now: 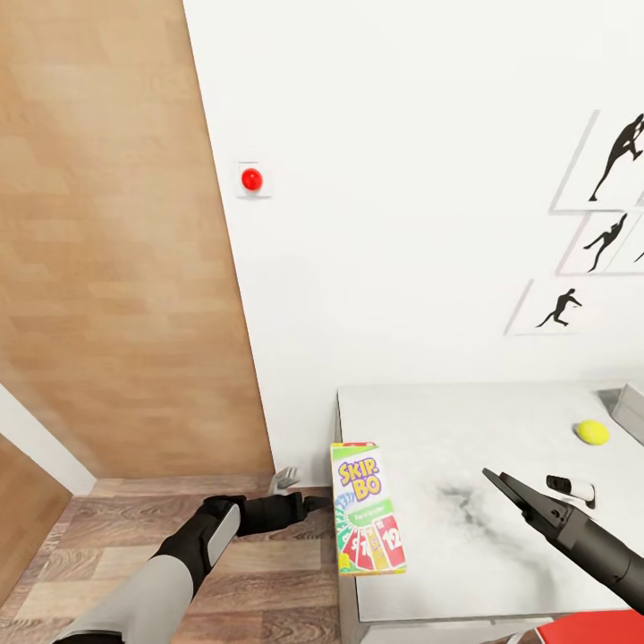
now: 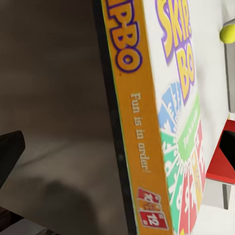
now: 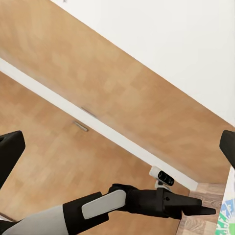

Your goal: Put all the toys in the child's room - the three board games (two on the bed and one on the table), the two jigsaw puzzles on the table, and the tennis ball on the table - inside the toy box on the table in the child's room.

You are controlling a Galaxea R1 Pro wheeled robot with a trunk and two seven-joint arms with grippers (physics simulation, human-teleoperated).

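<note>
The SKIP-BO board game (image 1: 368, 507) is between the fingers of the open left gripper (image 1: 315, 503) at the table's (image 1: 447, 420) near-left corner, the toy box (image 1: 630, 404) at its far side; the game is not yet held; the right gripper (image 1: 512, 489) is spread, unused.
</note>
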